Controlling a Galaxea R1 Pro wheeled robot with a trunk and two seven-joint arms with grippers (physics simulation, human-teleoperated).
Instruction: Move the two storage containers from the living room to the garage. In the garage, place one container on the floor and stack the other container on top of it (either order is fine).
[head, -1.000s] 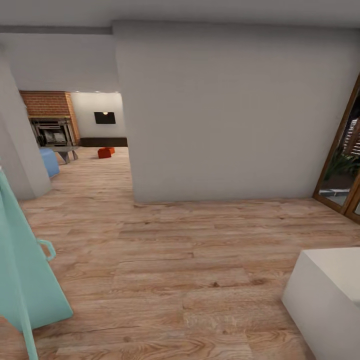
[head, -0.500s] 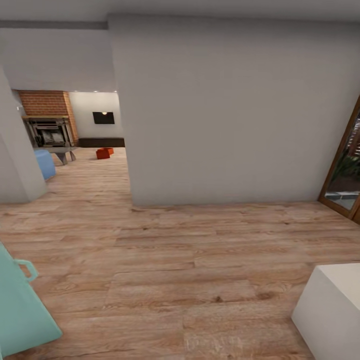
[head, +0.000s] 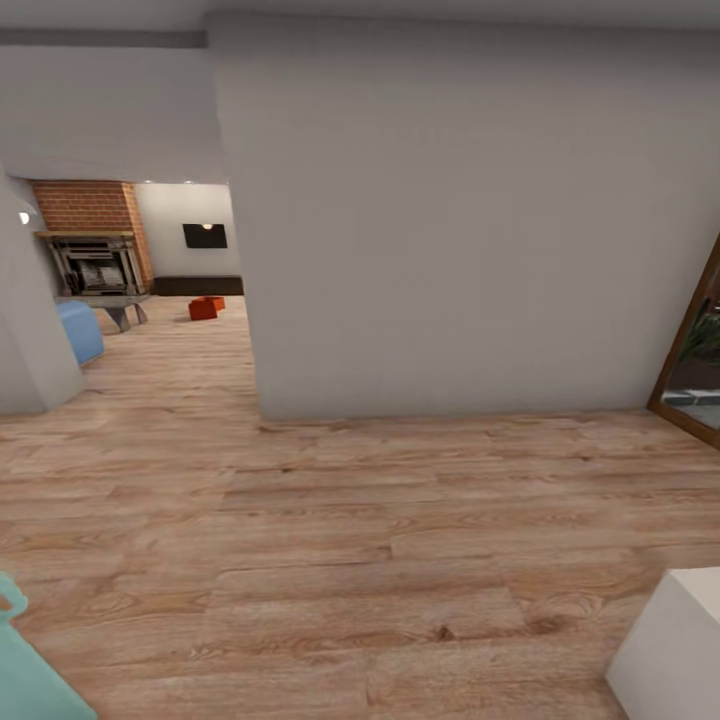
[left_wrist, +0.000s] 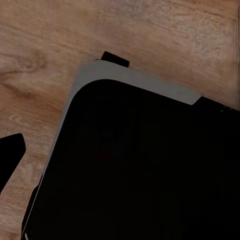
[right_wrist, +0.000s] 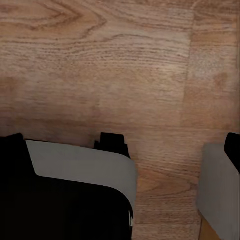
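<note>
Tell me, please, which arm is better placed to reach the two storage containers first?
Left, tentatively: the two storage containers lie far off to the left through the doorway, on the robot's left side; neither arm is near yet.

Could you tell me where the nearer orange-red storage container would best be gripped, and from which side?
Probably by the top rim of a side wall, from above: the nearer container sits upright on the wood floor touching its twin. It is too distant to judge further.

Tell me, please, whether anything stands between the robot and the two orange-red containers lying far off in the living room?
In the head view the two storage containers sit on the pale wood floor beyond the opening. The grey wall bounds the opening on its right, and a blue seat stands to its left. The floor strip leading to them looks unobstructed.
</note>
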